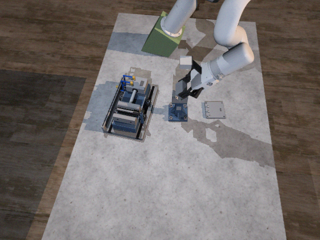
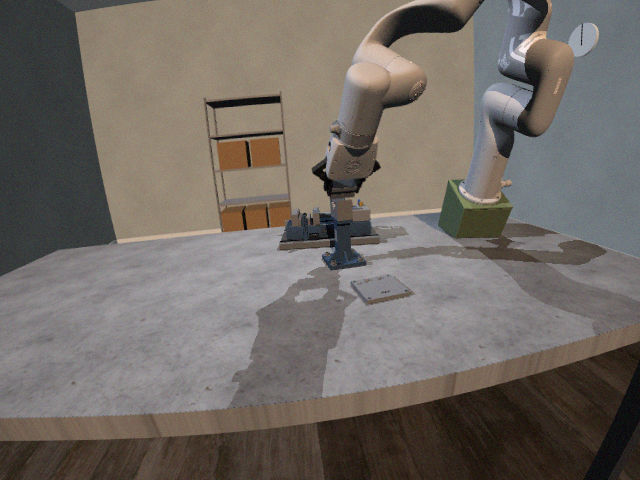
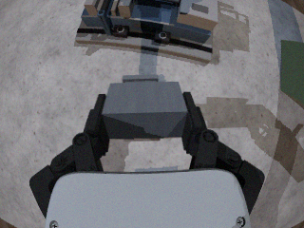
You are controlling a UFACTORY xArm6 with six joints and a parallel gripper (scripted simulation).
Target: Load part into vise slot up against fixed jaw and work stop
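Observation:
The part [image 1: 180,89] is a grey block held between my gripper's [image 1: 185,89] black fingers, directly over the blue V-block [image 1: 178,112]. I cannot tell whether the part touches the V-block. In the wrist view the part [image 3: 147,106] fills the gap between the fingers of my gripper [image 3: 144,104], and its slot is not visible. In the side view the part [image 2: 341,209] sits right at the top of the V-block [image 2: 341,252]. The infeed plate [image 1: 214,109] lies empty to the right. The vise [image 1: 130,105] stands to the left with open jaws.
The arm's green base block [image 1: 161,40] stands at the back of the table. The vise has blue fittings and an air cylinder [image 1: 133,95] at its far end. A shelf with boxes [image 2: 248,162] stands against the far wall.

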